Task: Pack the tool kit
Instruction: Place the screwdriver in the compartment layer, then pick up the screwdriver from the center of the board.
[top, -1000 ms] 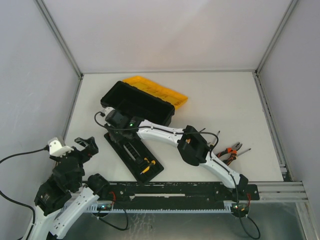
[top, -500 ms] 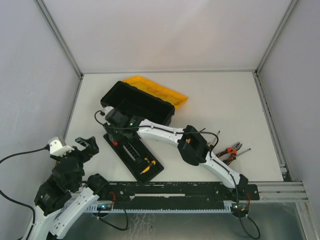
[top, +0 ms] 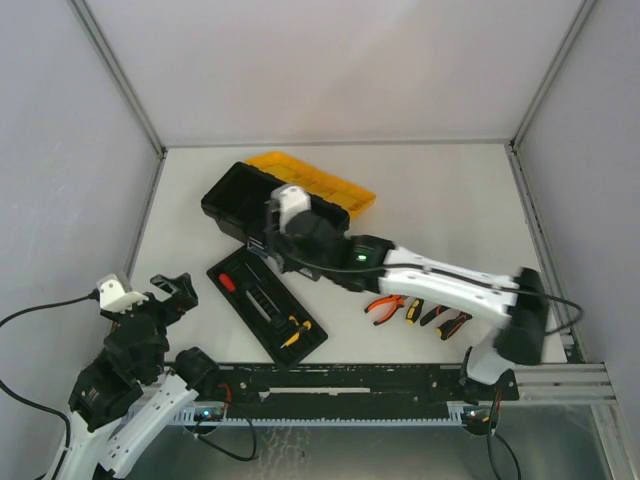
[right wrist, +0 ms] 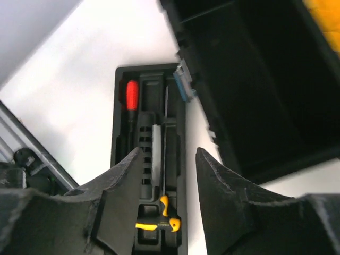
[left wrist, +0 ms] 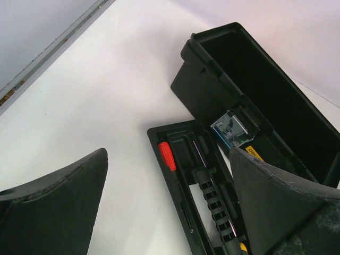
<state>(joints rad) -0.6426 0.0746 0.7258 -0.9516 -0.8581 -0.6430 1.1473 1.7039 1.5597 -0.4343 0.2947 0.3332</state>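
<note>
The tray (top: pixel 268 306) lies diagonally toward the tabletop's near-left corner, just in front of the open toolbox (top: pixel 235 195). The right end effector (right wrist: pixel 168 151), fingers apart and empty, hangs over the toolbox's near side. The left end effector (left wrist: pixel 169 154), also apart, sits alongside.

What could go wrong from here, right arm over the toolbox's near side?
1. The right gripper moves open over the toolbox's near edge, close to the wall and its latch; a descent may clip either.
2. Gripping the tray off-centre might tip it and spill the red-handled screwdriver.
3. The pliers lie loose close by the right arm; a low retreat could sweep them.
</note>
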